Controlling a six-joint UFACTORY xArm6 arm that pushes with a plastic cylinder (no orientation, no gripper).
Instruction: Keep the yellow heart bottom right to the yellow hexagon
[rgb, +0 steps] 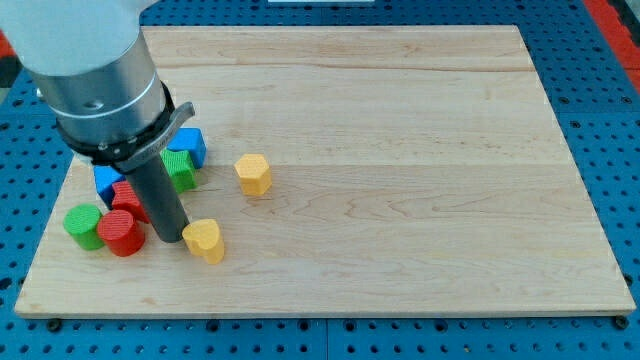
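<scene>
The yellow hexagon (254, 173) lies on the wooden board left of centre. The yellow heart (204, 240) lies below it and a little to its left, near the board's bottom edge. My tip (172, 238) is at the rod's lower end, just left of the yellow heart, touching or nearly touching it. The rod rises to the upper left into the arm's grey cylinder (100, 85).
A cluster of blocks sits at the view's left: a blue cube (190, 146), a green block (180, 169), a blue block (106, 182), a red block (128, 199), a red cylinder (121, 233) and a green cylinder (84, 226). The board's edge (300, 312) runs below.
</scene>
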